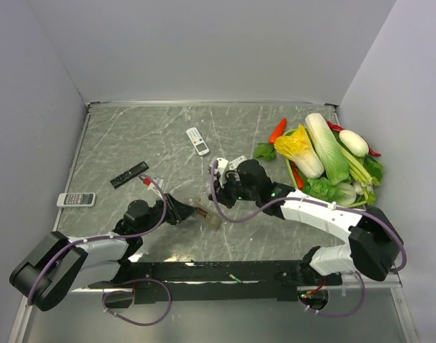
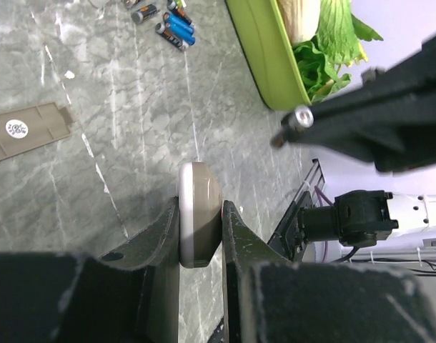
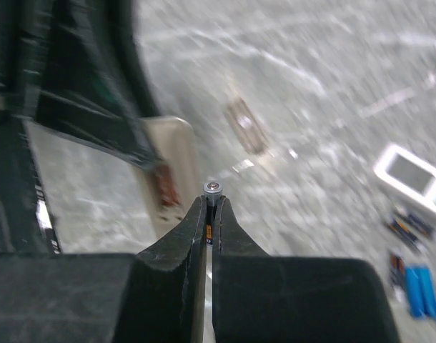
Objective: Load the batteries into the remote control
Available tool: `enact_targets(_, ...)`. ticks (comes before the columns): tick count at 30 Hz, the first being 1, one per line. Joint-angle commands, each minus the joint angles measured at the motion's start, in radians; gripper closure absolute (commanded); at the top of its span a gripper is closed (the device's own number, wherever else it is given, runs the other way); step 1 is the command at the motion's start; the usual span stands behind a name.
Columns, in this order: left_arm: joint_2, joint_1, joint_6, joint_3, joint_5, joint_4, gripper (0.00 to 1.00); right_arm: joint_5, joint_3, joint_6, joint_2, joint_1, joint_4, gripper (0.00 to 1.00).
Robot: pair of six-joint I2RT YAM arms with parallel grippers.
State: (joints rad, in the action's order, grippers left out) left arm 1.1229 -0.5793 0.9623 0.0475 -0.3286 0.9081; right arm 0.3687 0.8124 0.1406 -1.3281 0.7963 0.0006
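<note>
My left gripper (image 2: 201, 206) is shut on the remote control (image 2: 198, 187), clamping it edge-on just above the table; it is grey-beige with a white front edge. From the top view the left gripper (image 1: 190, 210) holds the remote control (image 1: 208, 216) near the table's middle. In the right wrist view that remote control (image 3: 169, 164) shows its recessed bay. My right gripper (image 3: 211, 204) is shut on one battery (image 3: 213, 189), whose silver end pokes past the fingertips, close to the bay. Loose batteries (image 2: 168, 21) lie on the table; the right wrist view shows these batteries (image 3: 412, 280) at its lower right.
The remote's loose battery cover (image 2: 25, 132) lies flat on the marble. A green tray (image 2: 264, 53) of vegetables (image 1: 325, 153) stands at the right. A slim white remote (image 1: 197, 141), a black remote (image 1: 129, 174) and a small white remote (image 1: 76, 199) lie further off.
</note>
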Motion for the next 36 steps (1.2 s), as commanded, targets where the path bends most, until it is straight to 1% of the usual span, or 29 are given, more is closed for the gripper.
enact_targets(1, -0.029, 0.003, -0.007, -0.11, -0.02, 0.081, 0.99, 0.021, -0.088, -0.074, 0.049, 0.05, 0.337, 1.0)
enact_targets(6, -0.061, 0.002, -0.008, -0.113, -0.018, 0.063, 0.99, 0.038, -0.14, -0.09, 0.032, 0.08, 0.423, 1.0)
enact_targets(11, -0.077, 0.002, -0.002, -0.117, -0.015, 0.057, 0.99, 0.102, -0.214, -0.105, 0.003, 0.093, 0.577, 1.0)
enact_targets(19, -0.094, 0.002, 0.019, -0.121, -0.032, 0.072, 0.99, 0.09, -0.243, -0.076, -0.066, 0.096, 0.633, 1.0)
enact_targets(25, -0.115, 0.004, 0.019, -0.121, -0.035, 0.052, 0.99, 0.046, -0.262, -0.026, -0.08, 0.095, 0.638, 1.0)
enact_targets(36, -0.153, 0.003, 0.056, -0.124, -0.032, 0.049, 0.99, 0.039, -0.248, 0.059, -0.118, 0.096, 0.553, 1.0)
